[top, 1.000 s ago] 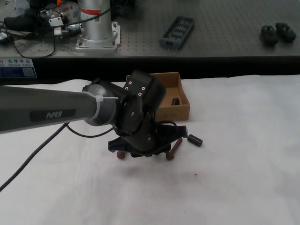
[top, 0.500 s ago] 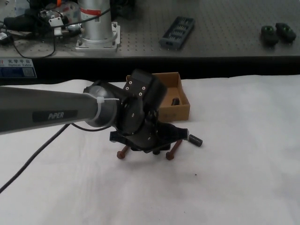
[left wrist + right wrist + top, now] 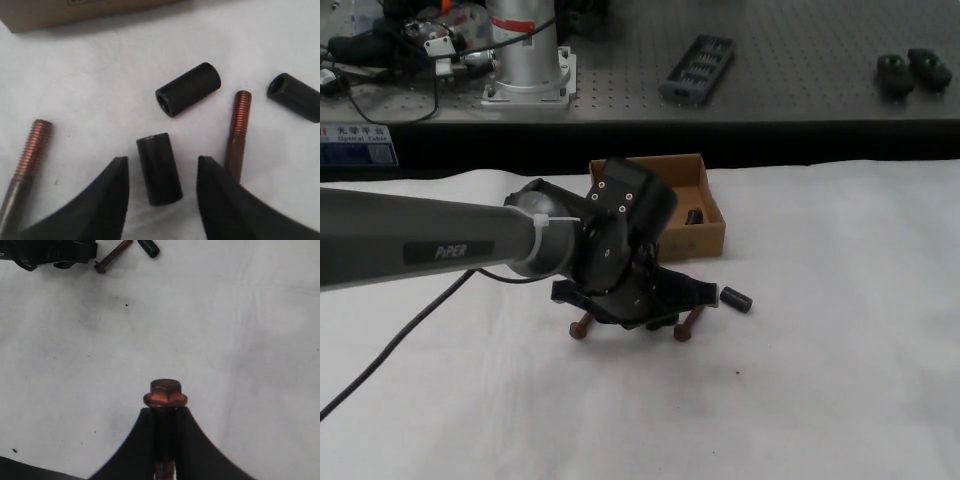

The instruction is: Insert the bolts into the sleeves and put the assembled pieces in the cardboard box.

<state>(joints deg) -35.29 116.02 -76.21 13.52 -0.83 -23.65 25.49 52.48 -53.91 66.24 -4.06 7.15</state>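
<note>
The right gripper (image 3: 165,412) has its fingers (image 3: 141,440) clamped on a copper bolt (image 3: 165,393) over white cloth (image 3: 240,340).

Copper-brown bolts (image 3: 239,131), black sleeves (image 3: 159,168), a tan cardboard box (image 3: 700,238) — all on white cloth (image 3: 840,350).

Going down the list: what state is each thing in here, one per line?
Left hand: open, straddling one black cylindrical sleeve.
Right hand: shut on a copper hex-head bolt.
Two other black sleeves: lying loose, no bolt in them.
Two copper bolts on white cloth: loose, not inserted.
Brown cardboard box: open, a dark piece inside.
</note>
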